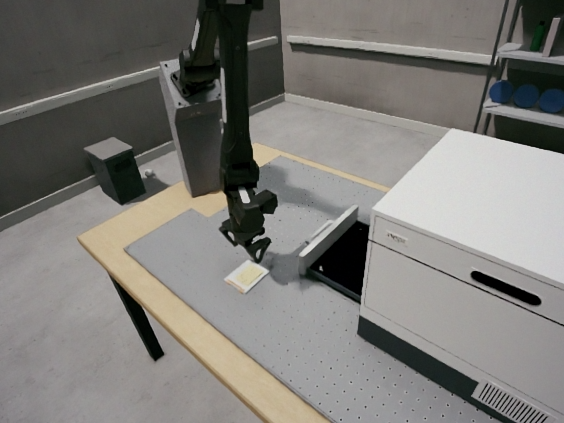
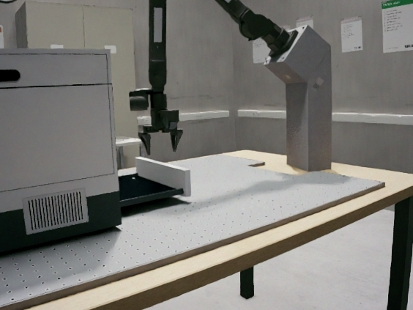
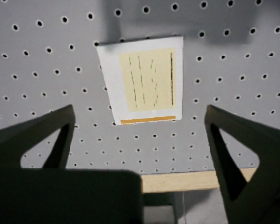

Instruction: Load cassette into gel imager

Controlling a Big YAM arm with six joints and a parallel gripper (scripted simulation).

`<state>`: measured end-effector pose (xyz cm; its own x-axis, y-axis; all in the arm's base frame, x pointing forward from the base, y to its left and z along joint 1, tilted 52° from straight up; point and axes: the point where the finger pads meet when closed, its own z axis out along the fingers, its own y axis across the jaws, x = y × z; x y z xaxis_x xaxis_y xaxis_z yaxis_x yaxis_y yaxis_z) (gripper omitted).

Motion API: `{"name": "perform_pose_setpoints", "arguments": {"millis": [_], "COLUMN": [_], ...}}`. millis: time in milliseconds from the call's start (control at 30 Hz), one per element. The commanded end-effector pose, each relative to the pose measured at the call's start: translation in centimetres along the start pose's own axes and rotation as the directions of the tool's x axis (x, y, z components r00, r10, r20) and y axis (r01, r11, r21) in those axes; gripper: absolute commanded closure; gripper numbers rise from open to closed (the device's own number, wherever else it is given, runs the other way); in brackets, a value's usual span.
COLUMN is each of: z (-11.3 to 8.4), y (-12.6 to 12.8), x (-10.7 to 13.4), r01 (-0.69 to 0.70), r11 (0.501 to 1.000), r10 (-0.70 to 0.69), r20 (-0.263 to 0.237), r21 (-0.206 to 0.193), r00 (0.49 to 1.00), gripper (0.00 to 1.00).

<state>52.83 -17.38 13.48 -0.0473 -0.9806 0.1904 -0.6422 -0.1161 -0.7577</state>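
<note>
So far nothing has been picked up. The flat white cassette with its pale yellow gel window and orange edge stripe lies on the grey perforated board, near the front edge of the wooden table and just beside the pulled-out drawer of the imager. The black parallel gripper hangs right above it, pointing down, its two fingers spread as wide as they go with nothing between them; in the wrist view the cassette sits ahead of and between the fingertips, not yet straddled.

The big white-and-grey box of the gel imager stands upright on the right, its drawer open and the dark tray inside showing; I cannot make out the corner marks from here.

By my reckoning this is only the approach. Gripping the cassette, carrying it over, laying it square on the glass and pushing the drawer shut without shoving the imager all remain.
</note>
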Motion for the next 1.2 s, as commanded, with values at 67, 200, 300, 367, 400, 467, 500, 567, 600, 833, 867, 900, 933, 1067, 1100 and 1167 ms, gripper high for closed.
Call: {"name": "perform_pose_setpoints", "arguments": {"millis": [67,200,300,367,400,467,500,567,600,833,867,900,933,1067,1100,1167], "z": [0.3,-0.1,0.1,0.0,0.0,0.0,0.0,-0.1,0.0,1.3,1.3,1.2,1.5,2.2,2.4,2.6], "y": [-0.4,-1.3,-1.1,-0.8,-0.8,-0.8,-0.8,-0.8,-0.8,-0.7,-0.7,-0.9,-0.8,-0.8,-0.8,-0.9], "x": [2.4,1.1,1.1,1.8,1.8,1.8,1.8,2.3,1.8,1.9,1.9,1.9,1.8,1.4,1.3,1.2], "r01": [0.121,0.138,0.137,0.119,0.119,0.119,0.119,0.124,0.119,0.125,0.125,0.124,0.125,0.125,0.125,0.124], "r11": [0.993,0.990,0.990,0.993,0.993,0.993,0.993,0.992,0.993,0.992,0.992,0.992,0.992,0.992,0.992,0.992], "r10": [-0.121,-0.138,-0.137,-0.119,-0.119,-0.119,-0.119,-0.124,-0.119,-0.125,-0.125,-0.124,-0.125,-0.125,-0.125,-0.124], "r20": [-0.015,-0.003,-0.002,-0.014,-0.014,-0.014,-0.014,-0.019,-0.014,-0.015,-0.015,-0.013,-0.013,-0.009,-0.008,-0.007], "r21": [0.002,0.020,0.015,0.014,0.014,0.014,0.014,0.010,0.014,0.013,0.013,0.013,0.014,0.015,0.015,0.015], "r00": [0.993,0.990,0.991,0.993,0.993,0.993,0.993,0.992,0.993,0.992,0.992,0.992,0.992,0.992,0.992,0.992], "gripper": [0.00,0.00,0.00,0.00,0.00,0.00,0.00,0.00,0.00,0.00,0.00,0.00,0.00,0.00,0.00,0.00]}}
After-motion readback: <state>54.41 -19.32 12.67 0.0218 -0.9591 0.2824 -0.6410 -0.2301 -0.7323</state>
